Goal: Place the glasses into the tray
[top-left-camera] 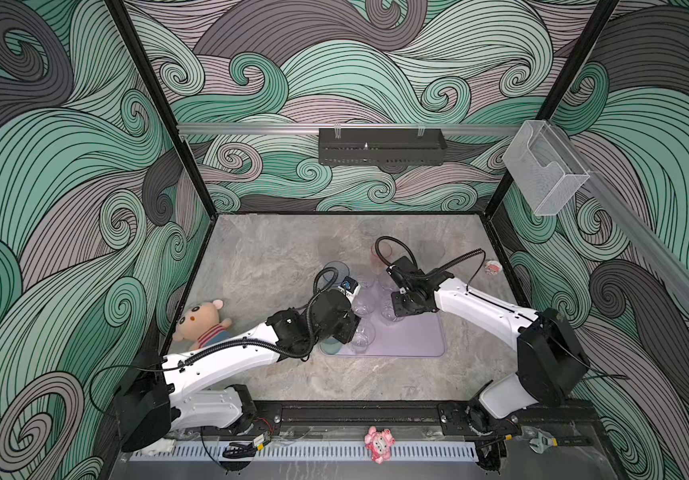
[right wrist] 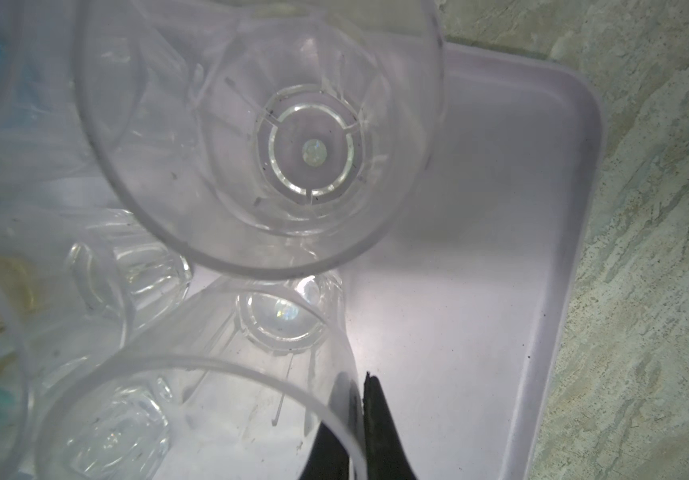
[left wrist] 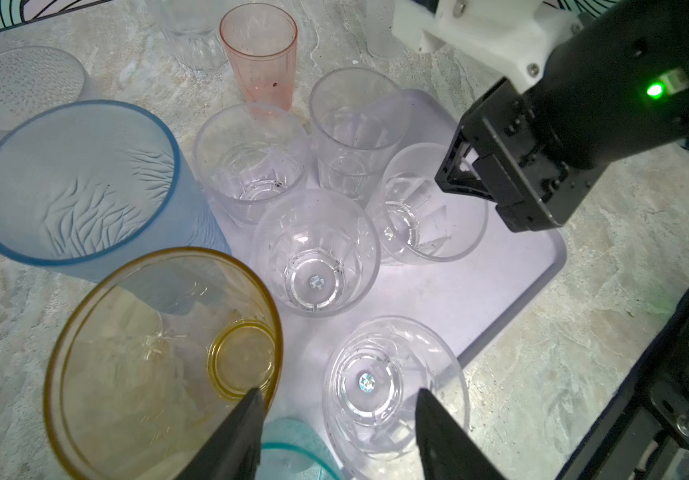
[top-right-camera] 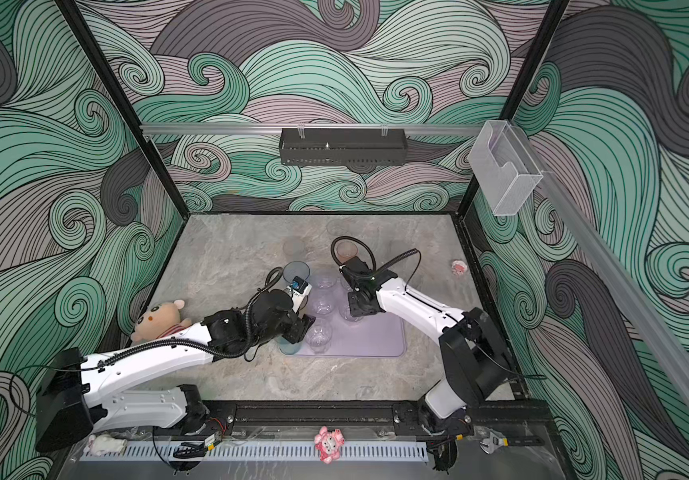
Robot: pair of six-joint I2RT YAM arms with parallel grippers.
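Right wrist view: our right gripper [right wrist: 357, 386] pinches a clear glass [right wrist: 209, 415] upright, tray [right wrist: 500, 208] directly beneath. Our left gripper [left wrist: 338, 395] hangs open.

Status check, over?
Left gripper open by amber glass. Right gripper shut on clear glass rim, at tray. Pink glass outside tray. Other glasses crowd it.

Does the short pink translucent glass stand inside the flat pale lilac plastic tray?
No, the pink glass stands on the grey marble table, outside the rim of the tray.

No legible text — no labels, numbers, signs.
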